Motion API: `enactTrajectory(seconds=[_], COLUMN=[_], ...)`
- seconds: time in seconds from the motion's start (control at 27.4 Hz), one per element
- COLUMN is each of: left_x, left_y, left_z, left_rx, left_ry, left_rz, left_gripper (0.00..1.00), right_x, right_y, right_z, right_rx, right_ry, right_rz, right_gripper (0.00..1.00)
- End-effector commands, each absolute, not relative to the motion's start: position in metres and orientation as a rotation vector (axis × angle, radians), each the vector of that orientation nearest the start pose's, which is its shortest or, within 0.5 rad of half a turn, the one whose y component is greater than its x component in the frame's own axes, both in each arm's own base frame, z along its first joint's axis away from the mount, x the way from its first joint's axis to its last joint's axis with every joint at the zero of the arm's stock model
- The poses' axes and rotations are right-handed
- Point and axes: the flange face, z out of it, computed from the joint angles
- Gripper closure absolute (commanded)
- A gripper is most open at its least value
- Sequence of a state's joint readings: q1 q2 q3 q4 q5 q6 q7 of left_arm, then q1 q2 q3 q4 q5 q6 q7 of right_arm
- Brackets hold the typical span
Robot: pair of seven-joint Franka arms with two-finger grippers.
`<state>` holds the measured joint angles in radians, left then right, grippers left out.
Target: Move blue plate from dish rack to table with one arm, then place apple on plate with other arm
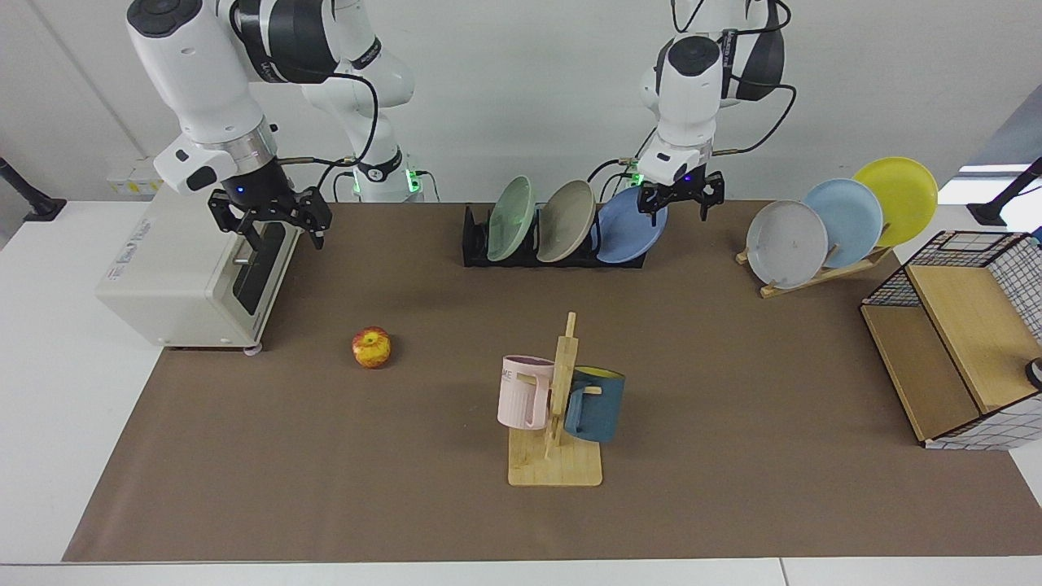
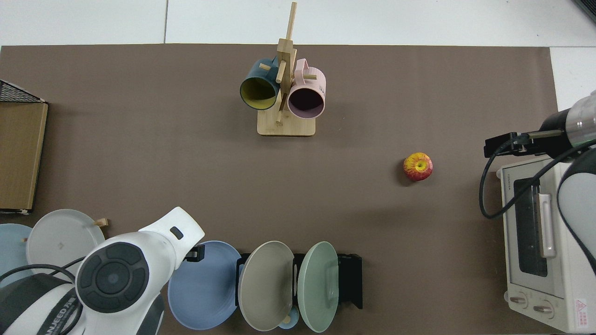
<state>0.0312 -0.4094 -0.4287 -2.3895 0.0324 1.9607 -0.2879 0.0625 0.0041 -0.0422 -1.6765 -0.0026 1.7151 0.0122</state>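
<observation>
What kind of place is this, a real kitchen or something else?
Probably a robot lab set up as a mock kitchen: two arms stand at a white table with a brown mat, plain walls behind, and kitchen props such as a dish rack, toaster oven and mug stand.

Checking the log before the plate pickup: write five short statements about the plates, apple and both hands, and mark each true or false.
1. The blue plate stands in the dish rack. True.
2. The apple lies on the blue plate. False: it lies on the table, apart from any plate.
3. The left hand is open at the blue plate's upper rim. True.
4. The right hand holds the apple. False: it hangs open by the toaster oven, waiting.
5. Both mugs lie on the mat. False: the pink mug and teal mug hang on the wooden mug stand.
</observation>
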Motion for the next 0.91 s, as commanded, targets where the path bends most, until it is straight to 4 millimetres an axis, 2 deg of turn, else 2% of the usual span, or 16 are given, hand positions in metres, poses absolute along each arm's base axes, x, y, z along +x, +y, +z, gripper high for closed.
enactTrajectory(seconds=[0.0,0.07,0.18,0.29,0.48,0.51,0.58,0.73,0.8,0.88], left_x=[0.378,0.375,0.37,0.365,0.364,0.364,0.364,0.362,0.362,0.362], left_y=[-0.163,-0.161,-0.161,-0.166,-0.165,-0.164,-0.162,-0.161,-0.16,-0.16], left_z=[0.443,0.436,0.424,0.409,0.406,0.406,0.405,0.404,0.404,0.405], left_rx=[-2.901,-2.898,-2.891,-2.878,-2.874,-2.874,-2.869,-2.872,-2.87,-2.869], left_ry=[0.141,0.144,0.154,0.181,0.191,0.194,0.216,0.207,0.208,0.228], left_rz=[-0.05,-0.035,-0.017,-0.007,0.011,0.017,0.037,0.061,0.08,0.085], left_gripper=[0.0,0.0,0.0,0.0,0.0,0.03,0.22,0.71,1.0,1.0], right_x=[0.59,0.601,0.614,0.623,0.627,0.627,0.623,0.614,0.611,0.608], right_y=[0.017,0.027,0.049,0.055,0.068,0.068,0.069,0.066,0.064,0.065], right_z=[0.552,0.544,0.516,0.493,0.456,0.449,0.433,0.407,0.397,0.386], right_rx=[-3.137,-3.131,-3.133,-3.134,-3.135,-3.137,-3.138,-3.14,-3.141,-3.141], right_ry=[-0.027,-0.02,0.001,0.014,0.011,0.01,0.009,-0.009,-0.016,-0.026], right_rz=[-0.024,-0.083,-0.072,-0.057,-0.043,-0.038,-0.022,-0.002,0.017,0.021], right_gripper=[0.0,0.0,0.0,0.0,0.0,0.0,0.0,0.0,0.0,0.0])
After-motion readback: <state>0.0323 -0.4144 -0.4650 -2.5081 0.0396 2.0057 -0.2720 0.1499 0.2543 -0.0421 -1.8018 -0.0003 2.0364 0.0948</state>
